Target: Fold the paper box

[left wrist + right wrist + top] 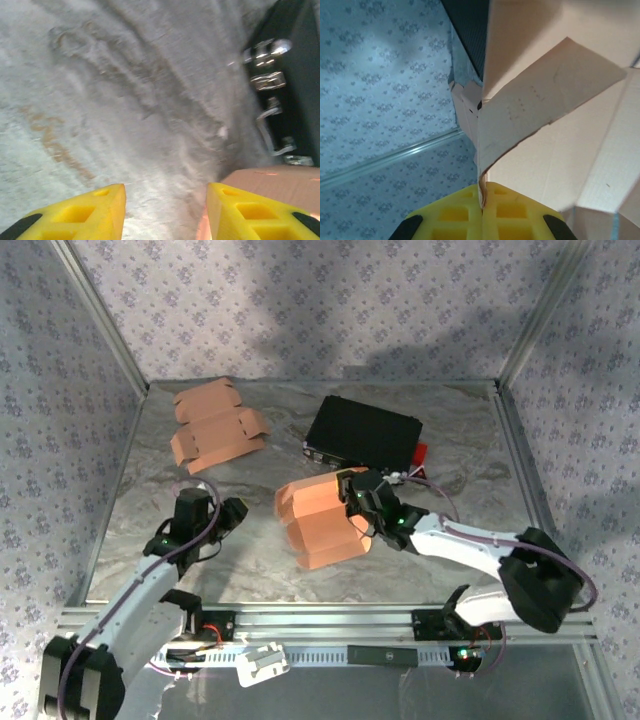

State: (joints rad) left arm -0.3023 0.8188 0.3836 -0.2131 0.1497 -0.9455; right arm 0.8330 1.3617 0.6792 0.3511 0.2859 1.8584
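A partly folded orange-brown paper box [318, 518] stands near the middle of the table, its flaps raised. My right gripper [362, 508] is shut on the edge of one box panel. In the right wrist view that cardboard panel [540, 107] runs down into the closed yellow fingers [515, 212]. My left gripper [238, 508] hovers open just left of the box, nothing between its fingers. The left wrist view shows the yellow fingertips [107, 205] apart over bare table, with a corner of the box [272, 182] beside the right finger.
A black case [362, 432] with metal latches [267, 80] lies behind the box. A flat unfolded box blank lies at the back left. Patterned walls and metal rails enclose the table [450, 480].
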